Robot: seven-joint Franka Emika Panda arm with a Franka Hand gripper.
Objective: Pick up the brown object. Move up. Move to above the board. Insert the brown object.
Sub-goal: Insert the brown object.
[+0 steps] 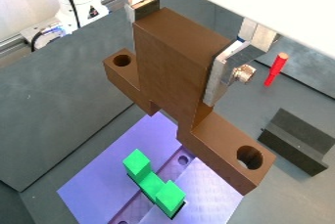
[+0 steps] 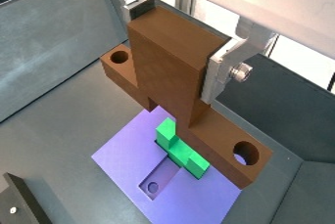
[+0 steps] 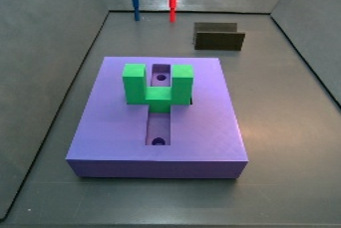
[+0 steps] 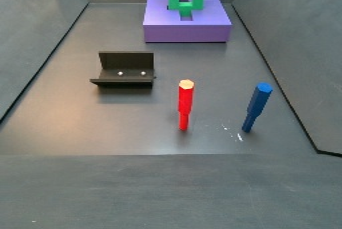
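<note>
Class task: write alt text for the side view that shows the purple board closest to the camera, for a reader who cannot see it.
A lavender board lies flat on a grey floor, with a green U-shaped block standing over its central slot. Behind it stand the fixture, a blue peg and a red peg. The gripper is not in this view.

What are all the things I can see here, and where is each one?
Brown object: one, wood-brown, clamped in the gripper, hanging above the board in both wrist views.
Board: one, lavender, flat on the floor.
Green block: one, U-shaped, on top of the board.
Red peg: one, upright on the floor.
Blue peg: one, upright beside the red peg.
Fixture: one, dark, on the floor between pegs and board.
Gripper: one, silver fingers shut on the brown object; absent from both side views.
</note>
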